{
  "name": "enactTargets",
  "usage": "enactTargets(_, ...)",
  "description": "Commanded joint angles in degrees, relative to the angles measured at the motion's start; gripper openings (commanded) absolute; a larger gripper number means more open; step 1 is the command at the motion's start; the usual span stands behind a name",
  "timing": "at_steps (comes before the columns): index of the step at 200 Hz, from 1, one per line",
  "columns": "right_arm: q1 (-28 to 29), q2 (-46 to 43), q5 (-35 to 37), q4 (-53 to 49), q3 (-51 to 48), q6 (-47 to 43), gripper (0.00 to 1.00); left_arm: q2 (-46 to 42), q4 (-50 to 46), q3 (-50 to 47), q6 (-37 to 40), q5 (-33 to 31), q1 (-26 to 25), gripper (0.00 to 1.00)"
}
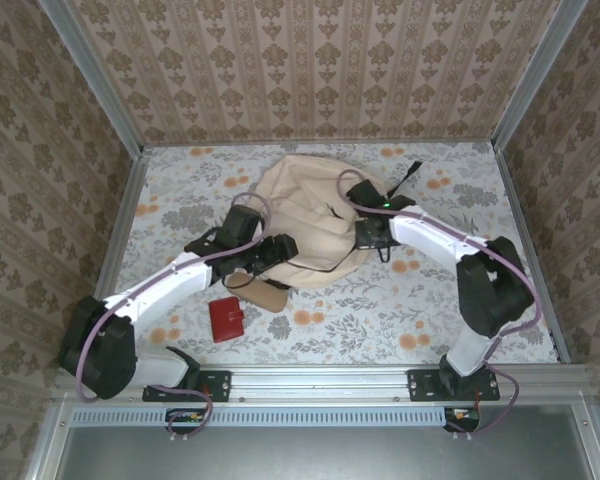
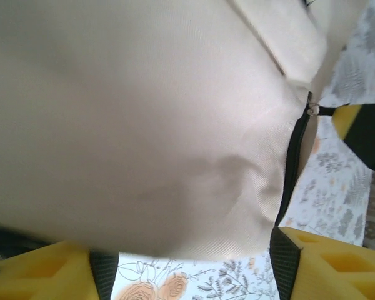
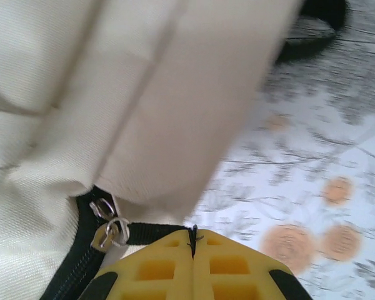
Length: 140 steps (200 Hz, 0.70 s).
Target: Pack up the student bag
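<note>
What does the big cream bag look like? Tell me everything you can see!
The student bag is a soft cream fabric lump, lying slumped on the flowery table, towards the back. It has dark zippers, shiny metal pulls and a black strap poking out behind. The left arm's fingers stand open close at its side; the right arm's fingers are shut by a zipper.

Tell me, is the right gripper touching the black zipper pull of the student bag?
Touching. The right wrist view shows the right gripper shut, with the black zipper pull pinched between its fingertips.
</note>
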Motion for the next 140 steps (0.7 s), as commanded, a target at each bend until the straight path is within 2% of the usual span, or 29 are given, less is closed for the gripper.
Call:
enactTargets(1, -5.2, -4.1, 2.4, -1.5, -3.7, 1.7, 0.0, -1.7, -6.0, 3.8, 6.3, 0.5, 1.8, 0.68)
enactTargets(39, -14.0, -7.3, 0.8, -0.6, -7.0, 0.8, 0.01, 0.2, -7.5, 7.9, 11.2, -1.4, 2.6, 0.69)
enactTargets(47, -15.5, -8.0, -0.9, -0.6, -7.0, 0.5, 0.1, 1.2, -7.6, 8.8, 12.0, -1.4, 2.5, 0.69)
enactTargets(66, -16.6, -11.0, -6.3, 0.8, -6.5, -1.1, 0.46, 4.3, -8.0, 12.1, 14.7, -1.5, 1.7, 0.69)
enactTargets(79, -16.6, -13.4, -12.3, 3.0, -6.3, -2.2, 0.59, 6.9, -8.2, 14.9, 16.5, -1.7, 1.0, 0.69)
enactTargets(93, -16.6, -14.1, -19.5, 5.1, -5.3, -2.5, 0.63, 10.1, -8.3, 17.8, 17.4, -2.3, 0.3, 0.69)
enactTargets(113, -16.2, -11.0, -27.6, 6.4, -2.1, -2.7, 0.63, 14.8, -7.6, 21.0, 17.6, -2.0, 0.0, 0.67)
enactTargets(123, -15.2, -8.3, -27.4, 5.1, 0.5, -3.8, 0.62, 17.0, -7.1, 22.6, 17.3, -1.2, -0.1, 0.65)
enactTargets(140, -13.0, -3.7, -21.8, 1.9, 4.8, -5.7, 0.61, 20.5, -6.8, 26.1, 16.5, -0.4, -0.9, 0.62)
